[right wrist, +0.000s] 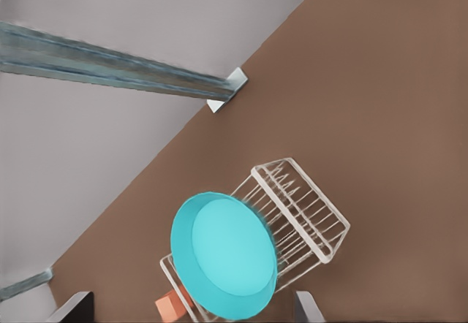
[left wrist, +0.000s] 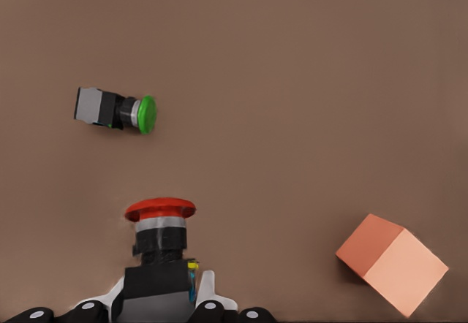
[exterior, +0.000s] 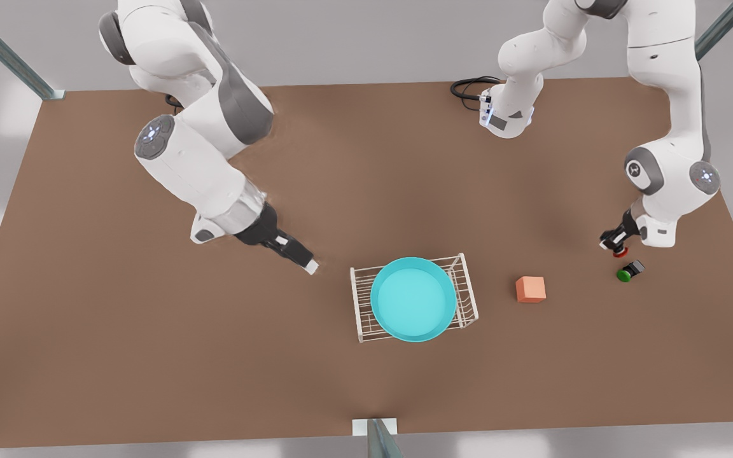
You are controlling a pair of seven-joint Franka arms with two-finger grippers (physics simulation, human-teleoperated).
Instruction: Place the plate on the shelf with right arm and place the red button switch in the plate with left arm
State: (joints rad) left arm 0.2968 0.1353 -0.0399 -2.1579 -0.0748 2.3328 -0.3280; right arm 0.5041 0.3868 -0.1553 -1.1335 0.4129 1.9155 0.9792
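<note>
The turquoise plate point(exterior: 413, 299) lies on top of the white wire shelf point(exterior: 465, 286) at the table's front middle; the right wrist view shows the plate point(right wrist: 223, 257) on the shelf point(right wrist: 307, 213) from above. My right gripper point(exterior: 308, 266) hovers open to the shelf's left in the front view, holding nothing, its fingertips point(right wrist: 73, 307) wide apart. At the front view's right, my left gripper point(exterior: 614, 243) is shut on the black body of the red button switch point(exterior: 621, 252). In the left wrist view the switch's red cap point(left wrist: 159, 210) sticks out beyond the fingers point(left wrist: 208, 294).
A green-capped button point(exterior: 627, 272) lies on its side just beside the left gripper, also seen in the left wrist view point(left wrist: 117, 109). An orange cube point(exterior: 530, 289) sits between that gripper and the shelf. A metal post point(exterior: 379, 439) stands at the table's front edge.
</note>
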